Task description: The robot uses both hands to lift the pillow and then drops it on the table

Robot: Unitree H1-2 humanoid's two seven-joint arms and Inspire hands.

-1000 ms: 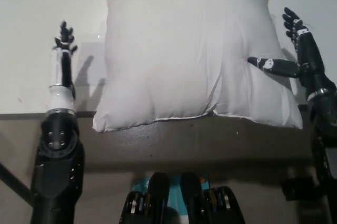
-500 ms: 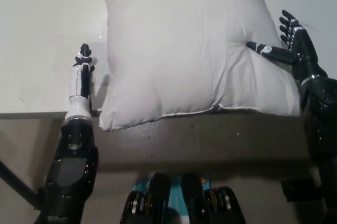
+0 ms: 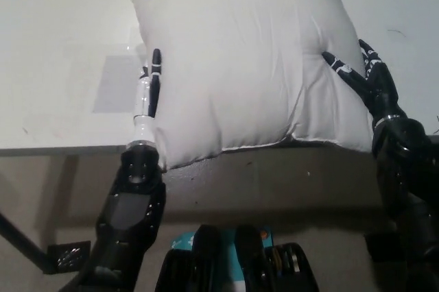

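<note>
Two hands: both were against the pillow (image 3: 240, 59), one on each side, squeezing instead of gripping.
Left hand (image 3: 149, 90): fingers straight and pressed together, edge-on against the pillow's left side.
Right hand (image 3: 363, 76): fingers spread, one finger poking into the right side and denting the fabric.
Pillow: sat on the white table (image 3: 62, 66), its near corners hanging over the front edge.
Tip: I'd say push inward evenly from both sides before lifting, since it's soft and would probably slip or sag if one side let up.
</note>
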